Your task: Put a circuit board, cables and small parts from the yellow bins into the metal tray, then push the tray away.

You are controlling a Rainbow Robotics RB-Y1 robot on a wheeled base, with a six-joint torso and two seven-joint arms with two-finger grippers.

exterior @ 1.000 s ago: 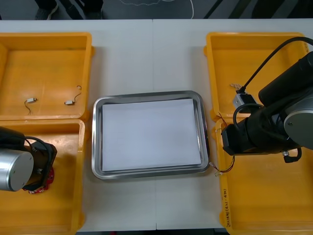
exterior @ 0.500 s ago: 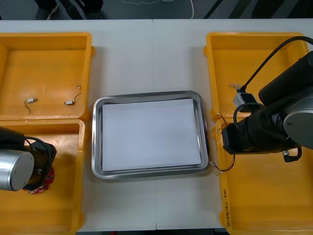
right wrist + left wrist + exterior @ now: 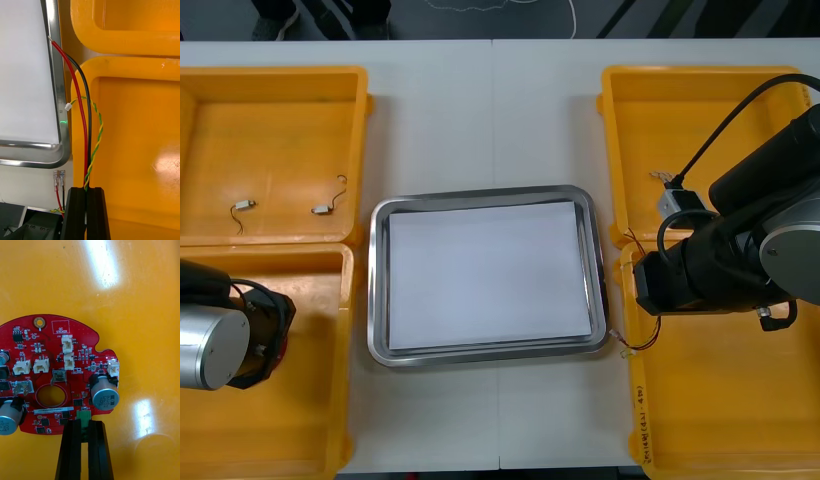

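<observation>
My left gripper (image 3: 84, 435) is shut on a green connector at the edge of the round red circuit board (image 3: 56, 363), which lies over the orange floor of a bin. From the front, the left arm (image 3: 220, 345) covers the board in the near left yellow bin (image 3: 310, 420). My right gripper (image 3: 87, 210) is shut on a bundle of cables: a red and black pair (image 3: 78, 105) and a twisted yellow-green one (image 3: 98, 135). The cables run over the near right bin's rim (image 3: 77, 93) to the metal tray's edge (image 3: 52, 75). The tray (image 3: 485, 355) has a white inside.
Two small metal parts (image 3: 243, 207) (image 3: 325, 208) lie in the far left bin. Another part with wires (image 3: 668, 195) sits in the far right bin. A cable end (image 3: 630, 345) hangs between the tray and the near right bin, under the right arm (image 3: 720, 265).
The left gripper's fingers have closed on the board's edge. The red sliver of board that showed below the left wrist in the front view is now hidden. The right arm has not moved.
</observation>
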